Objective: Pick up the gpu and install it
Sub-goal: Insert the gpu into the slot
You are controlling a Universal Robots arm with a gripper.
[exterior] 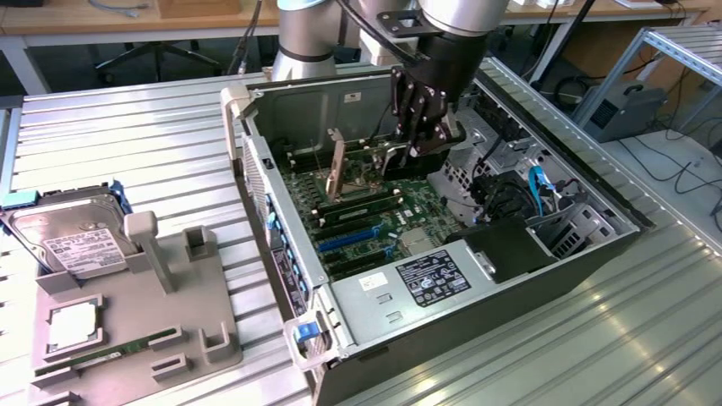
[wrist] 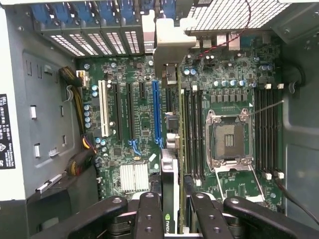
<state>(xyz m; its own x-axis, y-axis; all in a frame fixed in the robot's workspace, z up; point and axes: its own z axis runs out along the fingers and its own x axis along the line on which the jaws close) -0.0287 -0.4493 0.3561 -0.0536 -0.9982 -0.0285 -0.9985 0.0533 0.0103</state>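
The exterior view gives the overall layout. A ribbed metal table carries an open computer case, laid on its side with the motherboard facing up. The robot arm is lowered into the case from above. At the exterior view's left, a grey fixture is placed well apart from the case. A hard drive with a white label is stood in it, and a green memory stick is laid along its near edge.

The wrist view supplies the detail inside the case. The gripper is seen pinching the gpu edge-on, one finger on each face of the card. The gpu is held above the motherboard, between the long blue slot and the memory slots beside the empty CPU socket. The card runs toward the rear slot wall with its blue latches. A finned silver heatsink is located on the far side of the blue slot. Whether the card's lower edge touches the board cannot be told.
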